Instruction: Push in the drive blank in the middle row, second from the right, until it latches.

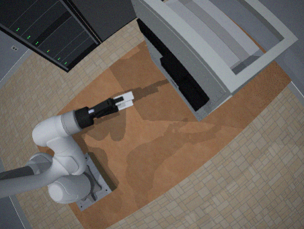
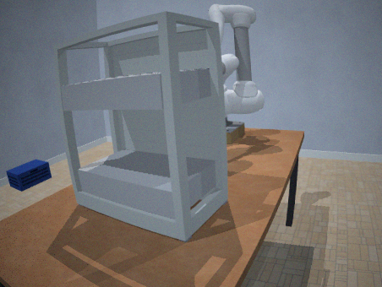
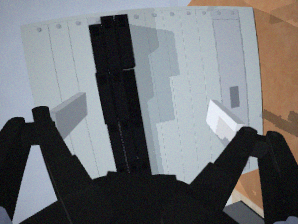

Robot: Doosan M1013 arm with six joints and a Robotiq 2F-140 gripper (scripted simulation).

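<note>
Hovering the gripper (image 1: pixel 129 100) above the table (image 2: pixel 262 177), well apart from the rack (image 2: pixel 171 127), fingers spread wide and gripping nothing. Pointing roughly at the front face now, with the dark drive blanks (image 3: pixel 120 96) filling a band down the wrist view, left of centre between the two pads (image 3: pixel 222 116). Seeing that same black band (image 1: pixel 183 79) along the rack's near face from above. Not managing to separate single blanks or rows at this sharpness, so placing the target only by judgement: middle row, one in from the right-hand end, probably towards the lower right part of that band in the top view.

Reading this as the lining-up stage, with no contact made yet. Thinking about how to do it well: squaring the wrist to the front face before closing in, then settling on one fingertip, or fingers brought together, as the pushing point, since spread this wide risking a nudge on a neighbouring blank. Aiming for the centre of the chosen blank and driving straight along its slide, slowly. Pushing level rather than downward or sideways, bearing in mind a rack standing loose on the table and liable to skid or rock backward. Easing off at the first firm stop, then backing out along the same line.
</note>
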